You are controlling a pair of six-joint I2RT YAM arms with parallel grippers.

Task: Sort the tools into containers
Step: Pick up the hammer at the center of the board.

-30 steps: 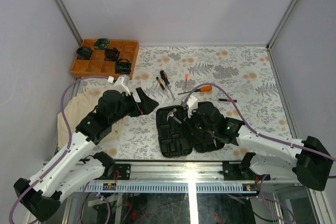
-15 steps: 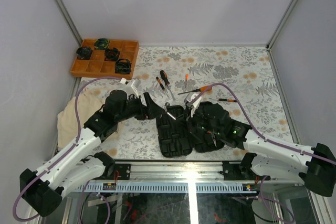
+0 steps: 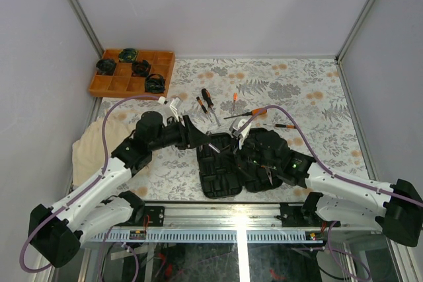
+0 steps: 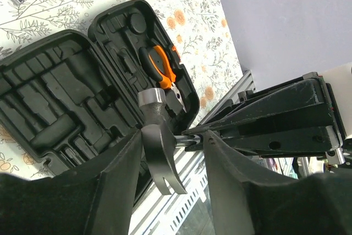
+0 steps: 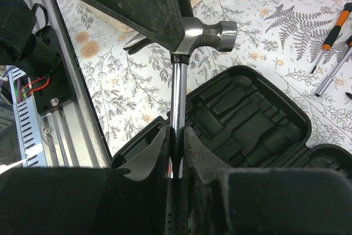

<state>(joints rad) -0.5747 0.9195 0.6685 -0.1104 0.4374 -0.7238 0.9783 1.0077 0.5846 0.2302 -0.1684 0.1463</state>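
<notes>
Hammer [image 5: 204,30] is held off the table [image 3: 310,90], over the far edge of the left half of the open tool case [image 5: 250,119], with its steel head pointing toward the left arm.

Right gripper [image 5: 175,131]: jaws narrow, clamped on the chrome shaft a little below the head. Both fingers press the shaft in the right wrist view.

Left gripper [image 4: 171,136]: jaws about half spread, straddling the hammer head. A gap shows between the head and one finger [image 4: 225,174]. The other finger looks to touch the head, but the angle is poor and contact cannot be confirmed.

Case lies flat near the table's front centre, both halves showing moulded slots. Pliers [image 4: 159,70], orange-handled, sit in a slot of the right-hand half.

Screwdrivers [image 3: 207,97]: several lie loose on the floral table surface just beyond the case.

Orange tray [image 3: 109,87] sits at the far left corner with dark coiled items [image 3: 140,67] in some compartments. A beige cloth [image 3: 86,153] lies under the left arm.
</notes>
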